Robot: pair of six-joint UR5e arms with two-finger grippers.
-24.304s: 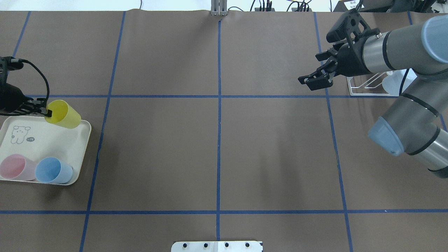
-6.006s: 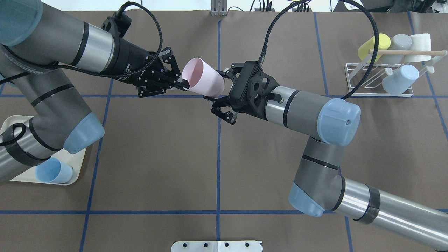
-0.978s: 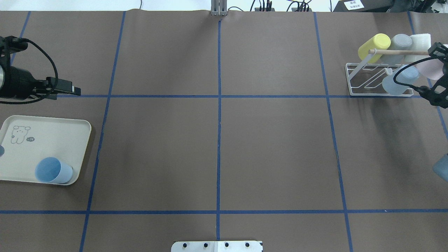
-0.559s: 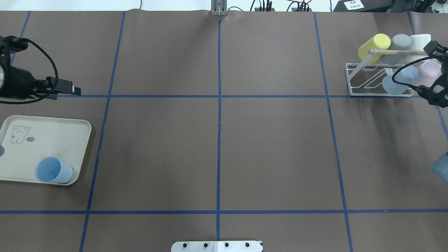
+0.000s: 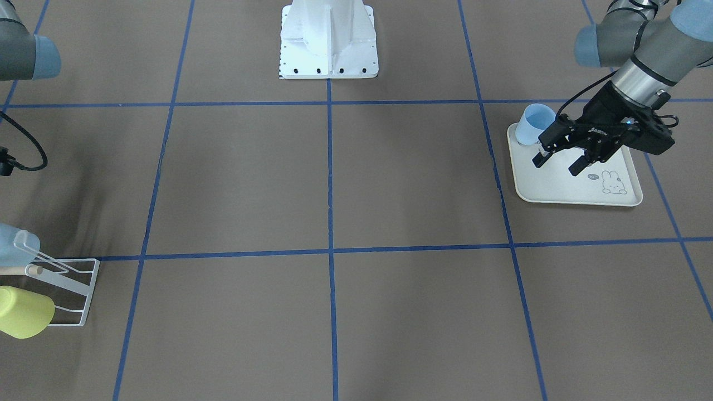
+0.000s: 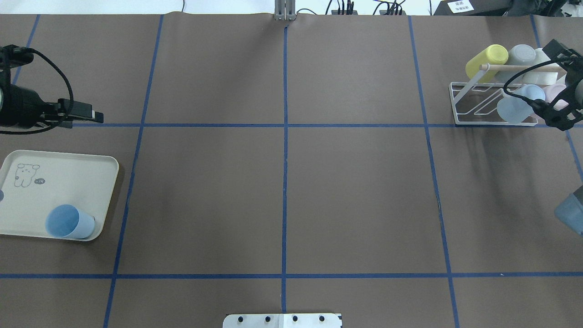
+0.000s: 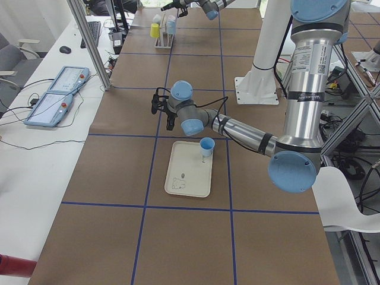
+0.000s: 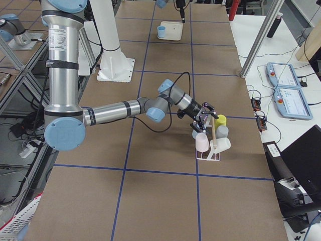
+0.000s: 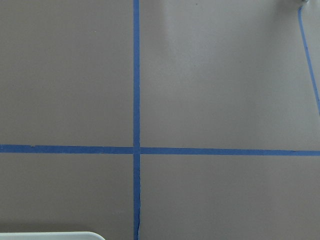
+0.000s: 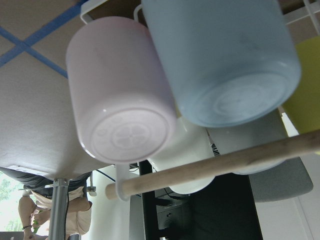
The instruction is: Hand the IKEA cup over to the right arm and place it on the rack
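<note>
Pink cup on the rack, tipped over with its base toward the right wrist camera, in the row nearer the robot and just beside a light-blue cup. Contact between the two: not clear. Behind them, along the wooden dowel, a yellow cup, a grey cup and a white cup in the far row. Rack at the far right of the tabletop in the overhead view.

Right tool close over the rack's cups, jaws spread wide, nothing gripped; mostly cut off by the overhead view's right edge. Right arm stretched low across the tabletop toward the rack.

Left tool raised above the tabletop near the cream tray, jaws open and empty. On the tray, one blue cup upright, mouth up, in the corner nearest the robot and the tabletop's middle; rabbit drawing in the opposite corner. Tray well apart from the rack, at the other end of the tabletop.
</note>
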